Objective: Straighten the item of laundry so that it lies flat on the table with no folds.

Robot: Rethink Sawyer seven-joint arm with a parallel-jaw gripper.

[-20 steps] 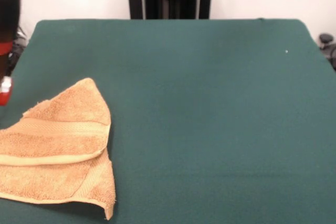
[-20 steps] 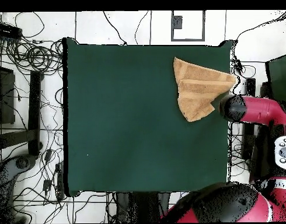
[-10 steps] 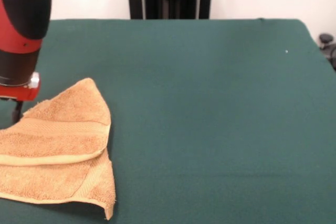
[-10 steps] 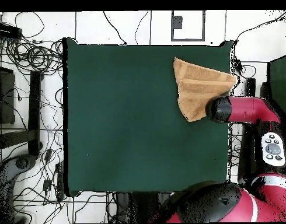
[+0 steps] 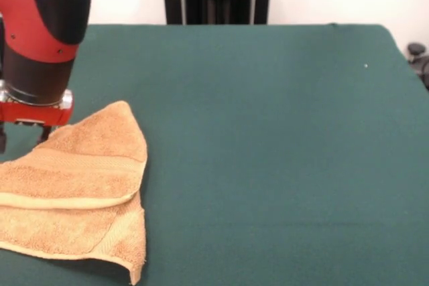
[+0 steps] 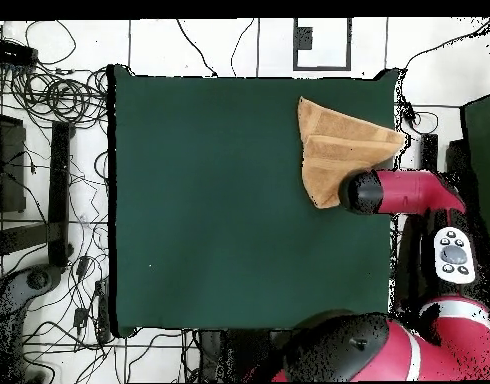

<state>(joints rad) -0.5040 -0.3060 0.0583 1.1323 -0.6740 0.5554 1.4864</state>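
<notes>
**Mia:** Is the small golden-orange fluffy towel [image 5: 74,185] flat yet?

**Sam:** No. It is folded into a pointy shape, with one part lying over another. You can see a woven band across the top part. So the job is hardly begun. All the opening out is left to do, I think.

**Mia:** Where is it?

**Sam:** On the big dark green felt counter [image 5: 268,152]. In the front view it lies at the counter's left edge, near the front left corner. From above, the towel [image 6: 334,150] sits by the counter's [image 6: 229,210] right edge, near the top right corner.

**Mia:** And the red and black robot arm [image 5: 43,38]?

**Sam:** It hangs right by the towel's far side, at the counter's left edge. Half a second ago it was more to the side. Now it is further in over the counter. The towel's tip looks a bit shifted too.

**Mia:** Is the claw [image 5: 23,135] squeezing the towel?

**Sam:** No, it is open. Only small dark bits show under the arm.
</notes>
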